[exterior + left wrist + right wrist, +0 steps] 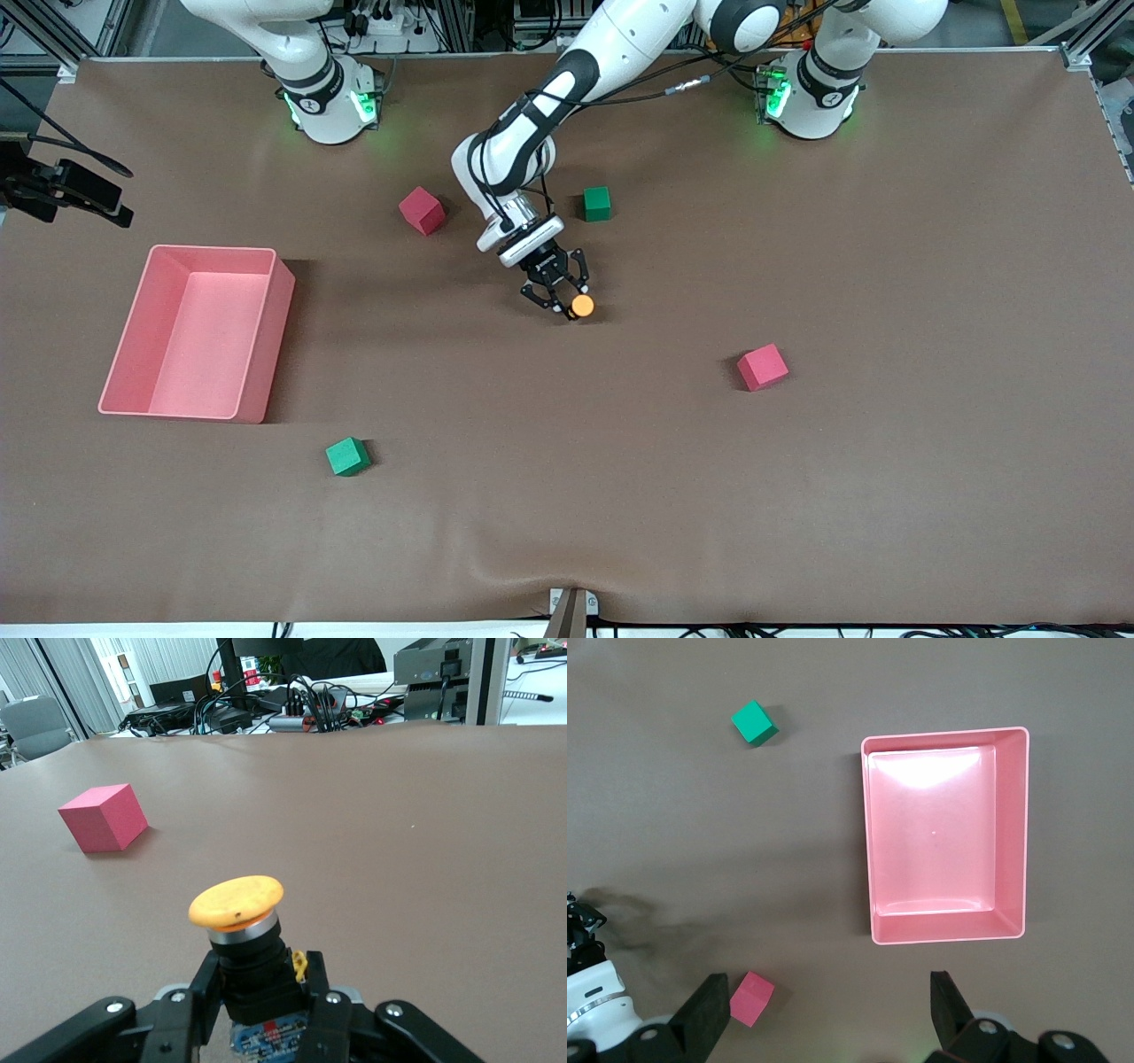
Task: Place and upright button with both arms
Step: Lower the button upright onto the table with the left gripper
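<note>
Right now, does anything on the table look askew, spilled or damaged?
Nothing stands out. The left gripper is shut on the button, cap up, mid-table. The right gripper hangs open above the pink bin. The cubes look intact.

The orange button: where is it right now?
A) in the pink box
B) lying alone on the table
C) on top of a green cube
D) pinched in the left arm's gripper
D: the button sits with its black body clamped between the closed fingers of the left gripper, orange cap pointing outward.
</note>
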Controlling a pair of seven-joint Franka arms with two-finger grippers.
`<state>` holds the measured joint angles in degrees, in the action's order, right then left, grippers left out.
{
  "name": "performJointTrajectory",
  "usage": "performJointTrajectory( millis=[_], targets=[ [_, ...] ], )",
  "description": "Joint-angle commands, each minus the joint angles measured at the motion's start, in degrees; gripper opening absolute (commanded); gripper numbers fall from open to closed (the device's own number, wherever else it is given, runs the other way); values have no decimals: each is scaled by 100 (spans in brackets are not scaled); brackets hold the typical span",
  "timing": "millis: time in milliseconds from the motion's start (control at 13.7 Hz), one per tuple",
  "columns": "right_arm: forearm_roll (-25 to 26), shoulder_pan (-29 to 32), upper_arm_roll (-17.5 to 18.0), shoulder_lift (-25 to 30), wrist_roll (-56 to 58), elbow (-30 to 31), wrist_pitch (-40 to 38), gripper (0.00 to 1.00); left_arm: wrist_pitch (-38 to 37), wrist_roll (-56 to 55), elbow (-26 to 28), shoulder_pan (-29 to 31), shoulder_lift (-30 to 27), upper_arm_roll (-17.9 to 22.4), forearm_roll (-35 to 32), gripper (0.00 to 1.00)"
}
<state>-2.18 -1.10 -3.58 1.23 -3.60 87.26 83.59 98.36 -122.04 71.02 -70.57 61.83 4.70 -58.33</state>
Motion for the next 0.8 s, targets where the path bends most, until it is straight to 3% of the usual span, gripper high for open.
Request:
performJointTrajectory(
  millis=[0,730],
  targets=[
    [-98,-31,-46,0,-80,-60,-45,100,-133,-118,-80,-114,171,128,-239,6],
    [-107,-31,-46,-9,-80,-43,-62,100,-256,-118,-97,-132,285,128,-416,6]
  ],
)
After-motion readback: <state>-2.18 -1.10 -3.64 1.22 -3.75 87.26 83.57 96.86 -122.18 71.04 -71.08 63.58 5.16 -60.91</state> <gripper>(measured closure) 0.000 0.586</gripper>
